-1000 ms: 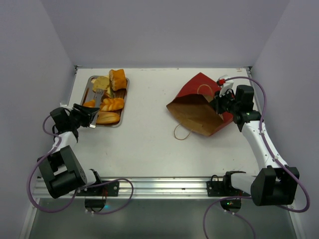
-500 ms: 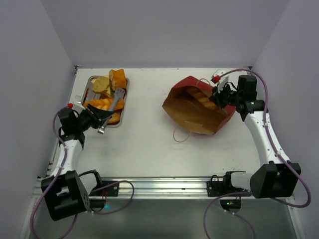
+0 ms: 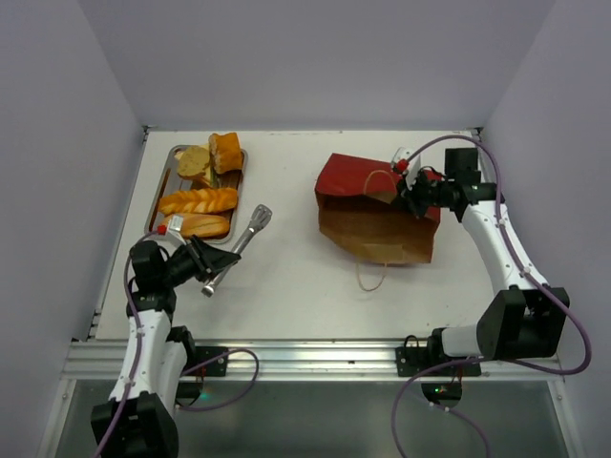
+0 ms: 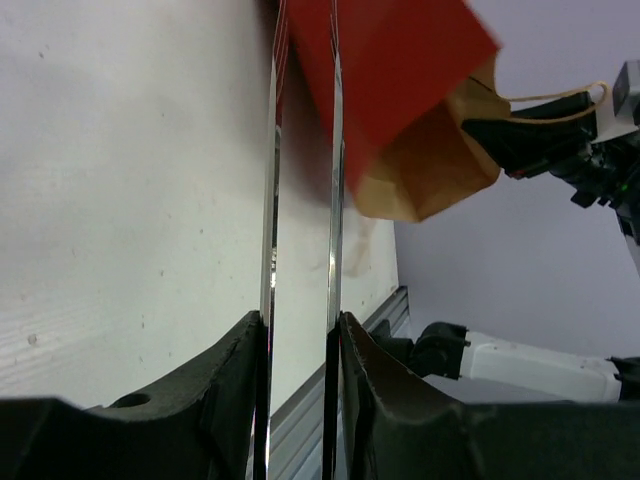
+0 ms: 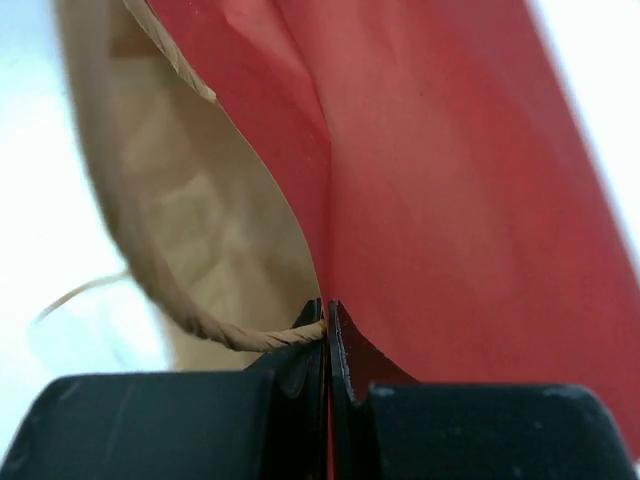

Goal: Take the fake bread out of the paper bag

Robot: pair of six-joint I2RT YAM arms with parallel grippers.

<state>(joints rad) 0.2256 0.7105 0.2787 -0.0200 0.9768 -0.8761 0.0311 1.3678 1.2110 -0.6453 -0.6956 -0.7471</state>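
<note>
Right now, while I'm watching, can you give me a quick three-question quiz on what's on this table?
1. True or false: the right pincer is pinching the edge of the red paper bag.
2. What does the left pincer hold? A) a bread roll B) metal tongs C) a string handle
3. Fill in: the bread lies on a steel ____.
Key: 1 true; 2 B; 3 tray.
</note>
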